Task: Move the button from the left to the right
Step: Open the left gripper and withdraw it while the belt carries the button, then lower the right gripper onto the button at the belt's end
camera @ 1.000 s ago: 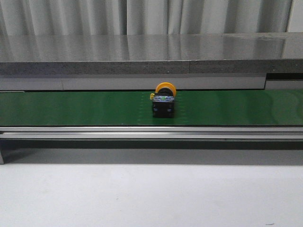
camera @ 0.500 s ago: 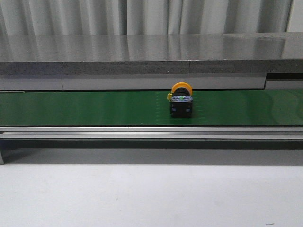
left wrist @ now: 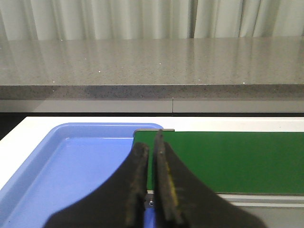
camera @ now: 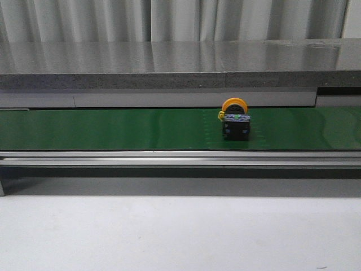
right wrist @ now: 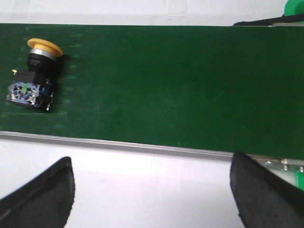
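Right gripper (right wrist: 152,190) agape near unlabelled button (right wrist: 35,76)

Pale pleated curtains (camera: 186,20) hang behind a long grey speckled stone counter (camera: 169,65), its polished top reflecting them. White tabletop (camera: 180,234) in foreground.

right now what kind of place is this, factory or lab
Probably a lab mock-up of a factory line. A green conveyor belt carries an industrial push-button, a blue tray sits at the belt's end, and a grey stone counter with curtains runs behind it.
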